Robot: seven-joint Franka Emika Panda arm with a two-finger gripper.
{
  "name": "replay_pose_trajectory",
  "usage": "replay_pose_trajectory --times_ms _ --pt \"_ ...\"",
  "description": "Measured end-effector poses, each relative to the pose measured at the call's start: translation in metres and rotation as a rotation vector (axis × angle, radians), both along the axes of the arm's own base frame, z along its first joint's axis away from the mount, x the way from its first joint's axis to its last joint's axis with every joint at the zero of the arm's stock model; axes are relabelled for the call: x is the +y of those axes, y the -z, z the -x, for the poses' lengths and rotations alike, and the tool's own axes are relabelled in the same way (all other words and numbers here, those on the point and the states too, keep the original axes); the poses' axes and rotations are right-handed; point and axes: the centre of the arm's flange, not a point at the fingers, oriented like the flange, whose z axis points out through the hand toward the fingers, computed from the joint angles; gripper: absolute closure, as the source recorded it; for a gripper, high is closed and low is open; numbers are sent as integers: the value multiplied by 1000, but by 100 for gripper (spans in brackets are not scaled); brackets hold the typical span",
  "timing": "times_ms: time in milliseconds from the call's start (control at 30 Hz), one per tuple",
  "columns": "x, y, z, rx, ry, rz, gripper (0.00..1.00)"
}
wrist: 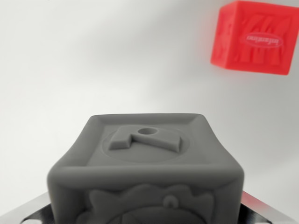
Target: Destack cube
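Grey cube (147, 172) fills the near centre of the wrist view, closest thing to the lens, slightly blurred. Top face has a raised rim around a sunken square panel, with a circular outline, a small round hole and a raised angular shape inside it. Near face shows an embossed relief, some kind of figure with a scalloped outline, cut off by the bottom edge so can't read it fully.

Going left to right along the bottom: a dark metal part (28, 212) with a pale round spot sits at the near left corner, touching or just beside the cube's left side; a matching metal part (261, 210) at the near right corner, beside the cube's right side, with a reddish glint on it. These look like the gripper (147, 217) fingers flanking the cube, one each side. The claw is closed on it.

White surface (70, 70) covers everything else, plain and evenly lit.

Red cube (254, 37) sits far right, near the top corner, well apart from the grey one, partly cropped by the right edge. Tilted in view, embossed face toward camera with an oval logo and white lettering, too blurred to read.
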Motion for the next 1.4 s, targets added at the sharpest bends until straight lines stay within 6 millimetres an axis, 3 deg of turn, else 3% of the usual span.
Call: replay_pose_trajectory --times_ms 1400 --pt "80 26 1 1 -41 1 100"
